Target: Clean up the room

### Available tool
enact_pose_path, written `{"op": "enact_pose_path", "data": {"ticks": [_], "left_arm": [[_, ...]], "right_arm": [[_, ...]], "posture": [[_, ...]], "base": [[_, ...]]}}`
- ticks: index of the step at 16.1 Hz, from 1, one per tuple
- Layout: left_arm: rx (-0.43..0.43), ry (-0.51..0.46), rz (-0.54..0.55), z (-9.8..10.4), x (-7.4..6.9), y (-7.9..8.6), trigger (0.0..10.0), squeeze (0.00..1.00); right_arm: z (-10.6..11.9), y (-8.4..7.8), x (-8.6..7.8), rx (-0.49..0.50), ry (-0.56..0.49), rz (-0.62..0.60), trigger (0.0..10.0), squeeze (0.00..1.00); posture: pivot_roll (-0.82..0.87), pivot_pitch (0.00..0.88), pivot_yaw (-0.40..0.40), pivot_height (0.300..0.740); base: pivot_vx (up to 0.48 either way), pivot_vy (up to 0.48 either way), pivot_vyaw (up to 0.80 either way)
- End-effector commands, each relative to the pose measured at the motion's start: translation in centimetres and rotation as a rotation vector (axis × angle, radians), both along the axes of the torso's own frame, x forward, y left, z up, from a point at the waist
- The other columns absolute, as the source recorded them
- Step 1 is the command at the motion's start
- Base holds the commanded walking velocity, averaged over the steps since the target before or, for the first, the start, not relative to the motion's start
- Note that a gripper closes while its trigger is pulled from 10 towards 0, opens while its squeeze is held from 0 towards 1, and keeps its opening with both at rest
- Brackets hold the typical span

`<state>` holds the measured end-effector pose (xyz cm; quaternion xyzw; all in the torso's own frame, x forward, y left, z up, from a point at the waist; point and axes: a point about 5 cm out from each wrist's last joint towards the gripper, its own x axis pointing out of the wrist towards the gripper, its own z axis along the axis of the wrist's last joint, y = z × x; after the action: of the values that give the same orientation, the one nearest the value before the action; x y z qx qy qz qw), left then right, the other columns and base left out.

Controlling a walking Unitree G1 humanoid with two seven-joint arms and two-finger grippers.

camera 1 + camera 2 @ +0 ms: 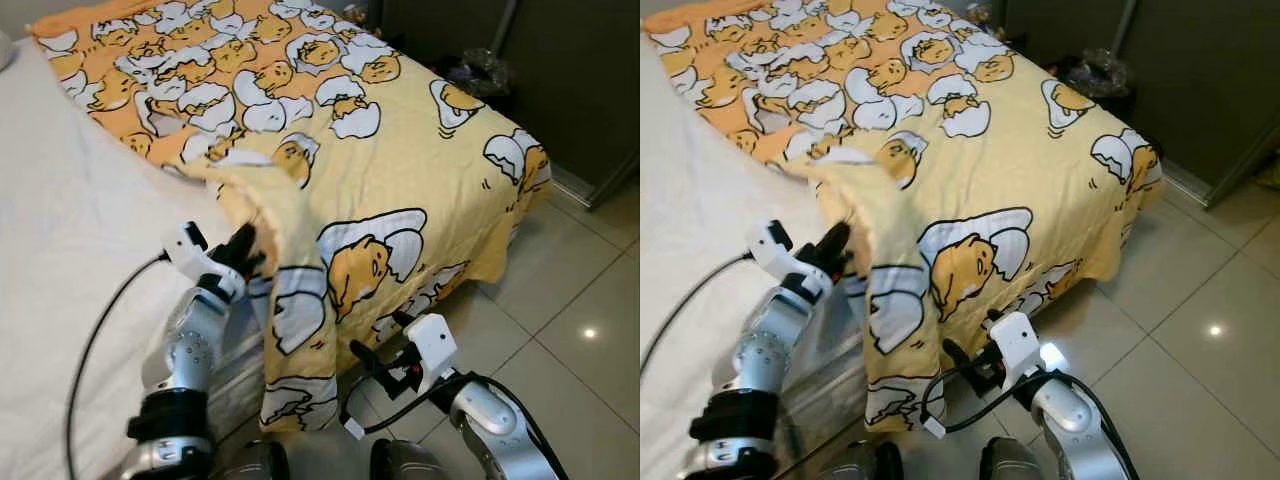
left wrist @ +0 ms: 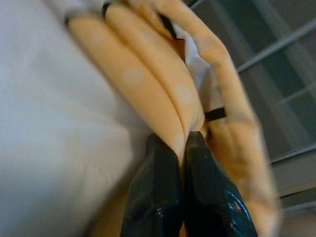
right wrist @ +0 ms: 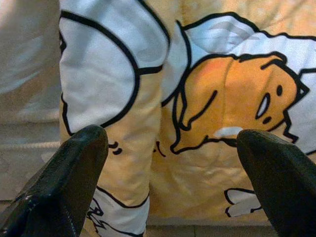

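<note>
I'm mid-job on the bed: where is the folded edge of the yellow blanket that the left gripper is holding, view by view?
Left eye view: the folded blanket edge hangs down the bed's side, left gripper shut on it.
Right eye view: same fold, left of centre.
Left wrist view: pinched between the two black fingers.
Right wrist view: hanging panel ahead of the open right gripper.
Shared landmark: the big egg print.

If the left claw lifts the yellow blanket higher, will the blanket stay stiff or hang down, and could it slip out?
The yellow blanket will probably hang limp: below the left claw its corner already droops in soft folds over the bed's edge. It looks thin, so likely light there, though more cloth would drag as it rises. The fingers pinch a folded edge tightly, so slipping seems unlikely.
</note>
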<state>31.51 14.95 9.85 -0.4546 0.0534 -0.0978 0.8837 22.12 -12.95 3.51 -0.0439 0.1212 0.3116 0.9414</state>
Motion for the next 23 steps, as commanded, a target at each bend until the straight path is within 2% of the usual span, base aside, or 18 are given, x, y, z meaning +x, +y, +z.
{"op": "enact_pose_path", "data": {"ticks": [1,2,3,5,6,7,8,10,11,12,13,14,16,18,20,21,22,23], "left_arm": [[-0.126,-0.104,-0.042,2.6,0.4,-0.8,0.0,0.0],[-0.208,-0.154,-0.104,4.0,0.1,-2.0,0.0,0.0],[-0.208,-0.24,-0.232,6.0,-0.5,-3.7,0.0,0.0],[-0.176,-0.263,-0.328,6.7,-1.0,-4.9,0.0,0.0],[0.104,-0.215,-0.455,5.3,-1.7,-6.4,0.0,0.0],[0.501,-0.06,-0.549,1.2,-2.2,-7.1,0.0,0.0],[0.553,-0.01,-0.543,0.1,-2.3,-6.8,0.0,0.0],[0.747,0.131,-0.538,-3.0,-2.9,-5.5,0.0,0.0],[0.793,0.136,-0.52,-3.3,-2.8,-5.3,0.0,0.0],[0.878,0.097,-0.465,-2.8,-2.3,-4.9,10.0,0.65],[0.892,0.083,-0.447,-2.7,-2.1,-4.8,10.0,0.65],[0.99,-0.01,-0.407,-1.7,-1.5,-4.7,10.0,1.0],[1.091,-0.104,-0.35,-0.5,-0.7,-4.4,10.0,1.0],[1.136,-0.176,-0.309,0.7,-0.1,-4.2,10.0,1.0],[1.088,-0.134,-0.348,-0.1,0.0,-4.6,10.0,1.0],[1.076,-0.117,-0.348,-0.4,0.0,-4.7,10.0,0.2],[1.01,-0.076,-0.333,-0.7,0.2,-4.8,10.0,0.0],[0.966,-0.037,-0.318,-1.0,0.3,-4.7,10.0,0.0]], "right_arm": [[0.0,0.2,0.0,0.004,-0.003,0.01,10.0,0.0],[0.0,0.1,0.1,0.004,-0.002,0.008,10.0,0.0],[0.0,0.1,0.0,0.004,0.001,0.007,10.0,0.0],[-0.1,0.1,-0.1,0.002,0.003,0.009,10.0,0.0],[-0.1,0.0,0.0,0.001,0.005,0.009,10.0,0.0],[-0.2,0.1,0.0,0.0,0.007,0.011,10.0,0.0],[-0.2,0.1,0.0,0.0,0.008,0.013,10.0,0.0],[-0.2,0.1,-0.1,-0.001,0.012,0.016,10.0,0.0],[-0.2,0.1,-0.1,-0.002,0.014,0.018,10.0,0.0],[-0.3,0.0,-0.1,-0.004,0.017,0.02,10.0,0.0],[-0.3,0.0,-0.1,-0.005,0.017,0.02,10.0,0.0],[-0.3,0.0,-0.2,-0.006,0.018,0.022,10.0,0.0],[-0.4,0.0,-0.3,-0.008,0.02,0.024,10.0,0.0],[-0.4,-0.1,-0.4,-0.01,0.025,0.025,10.0,0.0],[-0.4,0.0,-0.4,-0.01,0.029,0.027,10.0,0.0],[-0.5,0.0,-0.4,-0.011,0.03,0.027,10.0,0.0],[-0.5,0.0,-0.4,-0.012,0.031,0.027,10.0,0.0],[-0.5,0.1,-0.4,-0.013,0.031,0.027,10.0,0.0]], "posture": [[-0.2,0.112,0.063,0.731],[-0.2,0.113,0.061,0.731],[-0.21,0.112,0.062,0.731],[-0.21,0.112,0.062,0.731],[-0.2,0.112,0.06,0.731],[-0.2,0.112,0.061,0.731],[-0.2,0.113,0.062,0.731],[-0.21,0.114,0.058,0.731],[-0.21,0.115,0.058,0.731],[-0.21,0.112,0.057,0.731],[-0.21,0.112,0.057,0.731],[-0.21,0.112,0.057,0.731],[-0.21,0.113,0.056,0.731],[-0.21,0.117,0.056,0.731],[-0.21,0.118,0.057,0.731],[-0.21,0.119,0.057,0.731],[-0.21,0.12,0.057,0.731],[-0.21,0.12,0.057,0.731]], "base": [[0.0,0.0,0.0],[0.0,0.0,0.0],[0.0,0.0,0.0],[0.0,0.0,0.0],[0.0,0.0,0.0],[0.0,0.0,0.0],[0.0,0.0,0.0],[0.0,0.0,0.0],[0.0,0.0,0.0],[0.0,0.0,0.0],[0.0,0.0,0.0],[0.0,0.0,0.0],[0.0,0.0,0.0],[0.0,0.0,0.0],[0.0,0.0,0.0],[0.0,0.0,0.0],[0.0,0.0,0.0],[0.0,0.0,0.0]]}}
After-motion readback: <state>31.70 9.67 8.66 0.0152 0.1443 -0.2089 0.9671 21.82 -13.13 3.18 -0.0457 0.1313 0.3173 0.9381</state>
